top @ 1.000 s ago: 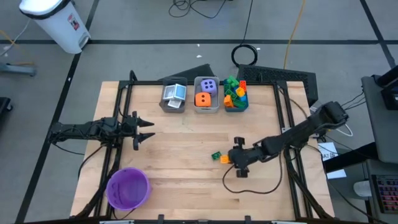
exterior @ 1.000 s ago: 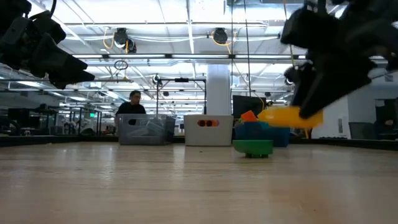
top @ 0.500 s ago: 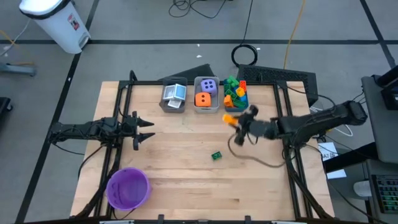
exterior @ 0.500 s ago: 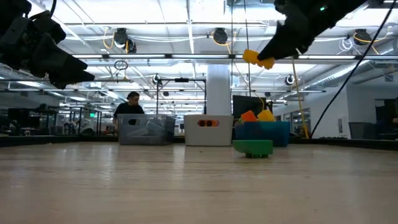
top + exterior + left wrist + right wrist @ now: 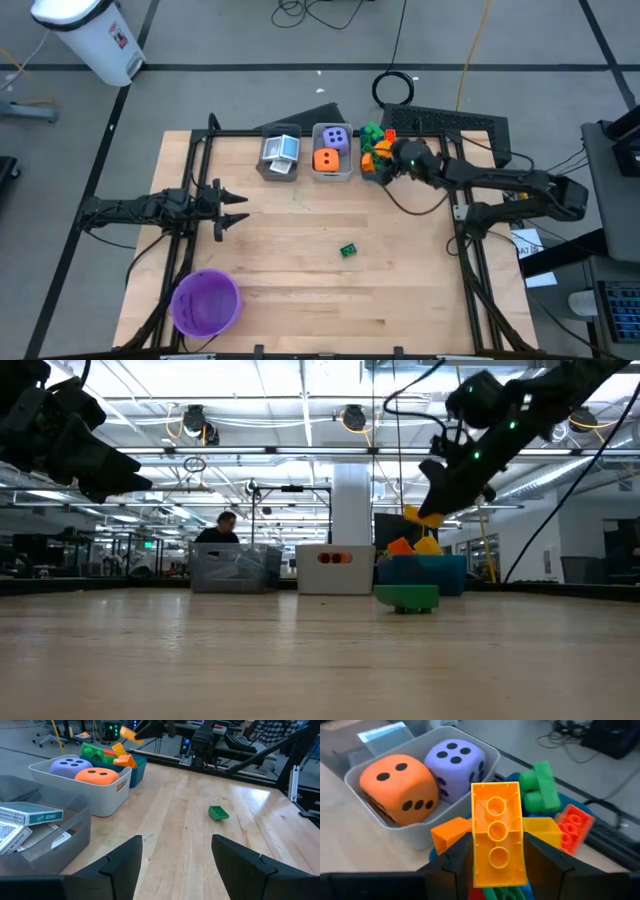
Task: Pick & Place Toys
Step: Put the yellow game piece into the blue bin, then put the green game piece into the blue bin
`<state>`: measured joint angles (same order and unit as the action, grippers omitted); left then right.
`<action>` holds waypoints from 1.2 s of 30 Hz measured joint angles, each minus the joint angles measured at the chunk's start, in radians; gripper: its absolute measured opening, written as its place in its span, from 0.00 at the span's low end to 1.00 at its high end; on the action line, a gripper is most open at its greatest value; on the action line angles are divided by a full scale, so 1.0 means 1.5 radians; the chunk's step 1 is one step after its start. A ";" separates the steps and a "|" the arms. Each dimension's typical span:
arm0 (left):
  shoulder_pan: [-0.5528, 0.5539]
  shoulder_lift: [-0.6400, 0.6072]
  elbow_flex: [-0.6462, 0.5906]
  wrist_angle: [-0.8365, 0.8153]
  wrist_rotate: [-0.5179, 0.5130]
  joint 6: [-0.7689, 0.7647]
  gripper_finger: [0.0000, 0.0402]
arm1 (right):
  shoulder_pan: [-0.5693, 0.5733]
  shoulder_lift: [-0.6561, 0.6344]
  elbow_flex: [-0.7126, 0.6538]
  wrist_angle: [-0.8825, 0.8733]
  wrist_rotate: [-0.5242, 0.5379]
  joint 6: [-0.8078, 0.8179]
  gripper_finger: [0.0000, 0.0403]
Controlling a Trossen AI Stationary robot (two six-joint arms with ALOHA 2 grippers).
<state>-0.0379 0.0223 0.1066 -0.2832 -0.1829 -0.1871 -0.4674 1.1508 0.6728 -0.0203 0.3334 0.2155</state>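
Brick (image 5: 497, 840) — orange-yellow, three round sockets

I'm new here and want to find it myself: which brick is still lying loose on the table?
Start at the wooden table, whose far edge carries a row of three bins. Nearer than that row, on bare wood, lies the green brick. It is the only brick outside a bin or gripper.

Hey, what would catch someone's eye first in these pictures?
The right gripper holds a yellow brick over the blue bin of bricks at the table's far edge. One green brick lies alone mid-table, and the purple bowl sits at the near left corner.
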 joint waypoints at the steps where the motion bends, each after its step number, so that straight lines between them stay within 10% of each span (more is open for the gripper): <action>1: 0.000 0.000 0.000 0.000 0.000 0.000 0.61 | -0.016 0.011 -0.008 0.030 -0.022 -0.007 0.35; 17: 0.000 0.000 0.000 0.000 0.000 0.000 0.61 | -0.062 0.154 -0.023 0.107 -0.054 -0.013 0.37; 36: 0.000 0.000 0.000 0.000 0.000 0.000 0.61 | -0.005 0.064 -0.023 0.130 -0.068 -0.032 0.63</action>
<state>-0.0379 0.0223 0.1067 -0.2832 -0.1829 -0.1871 -0.4746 1.2463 0.6384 0.1750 0.2307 0.1675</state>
